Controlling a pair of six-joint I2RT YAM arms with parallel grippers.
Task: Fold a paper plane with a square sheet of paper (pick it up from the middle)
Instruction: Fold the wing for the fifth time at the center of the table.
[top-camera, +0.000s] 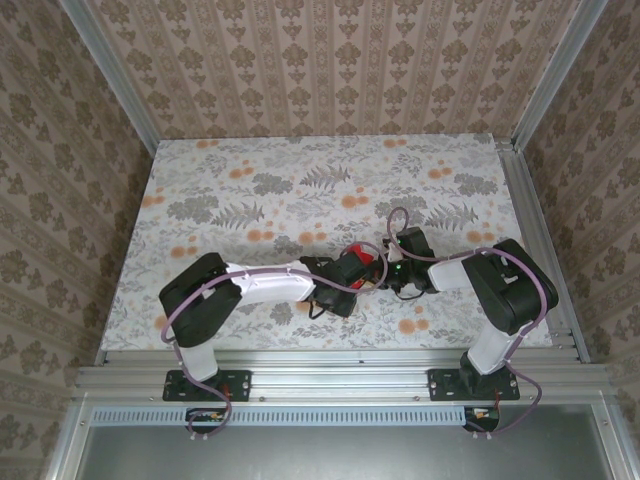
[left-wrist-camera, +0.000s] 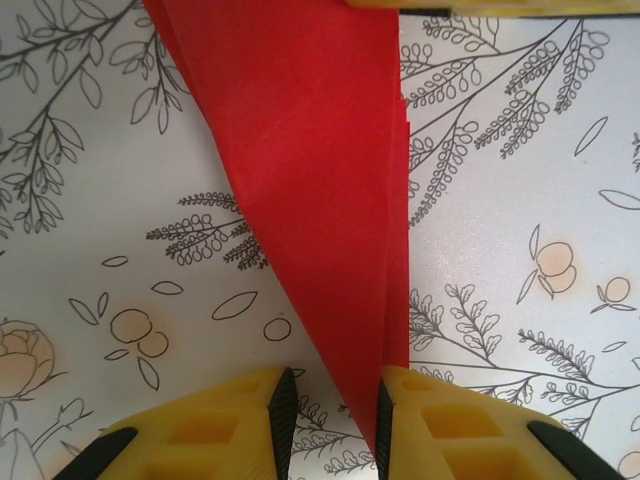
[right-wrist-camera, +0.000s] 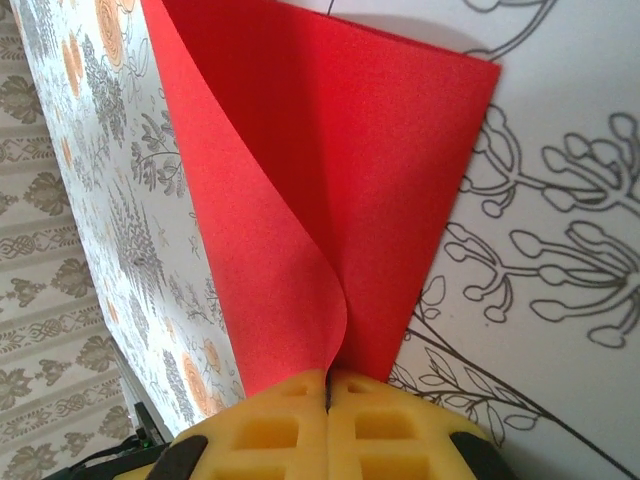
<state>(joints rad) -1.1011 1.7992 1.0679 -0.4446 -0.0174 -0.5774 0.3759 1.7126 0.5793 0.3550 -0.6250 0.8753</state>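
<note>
Brown damask wallpaper closes in on three sides of a flower-printed tabletop, where two robot arms meet nose to nose over a red sheet of paper near the front middle of the surface. The right jaws are clenched on one end of the sheet, pinching its layers together while one flap bows up and away in a loose curve instead of lying flat. At the opposite end the paper narrows to a long folded point that runs between the left jaws, which stand apart: the point appears to lie against one yellow finger, with a clear gap to the other. The danger, by the look of it, is in that uneven hold. Should the left jaws clamp with the tip pressed to one side, they may catch a stray layer, skew the centre crease or crumple the nose. Any pull between the two arms could tear such thin paper or drag it out of the right-hand pinch, and the bowed flap could take a crease where none is wanted. A freed sheet would likely slide on the tabletop or spring open.
</note>
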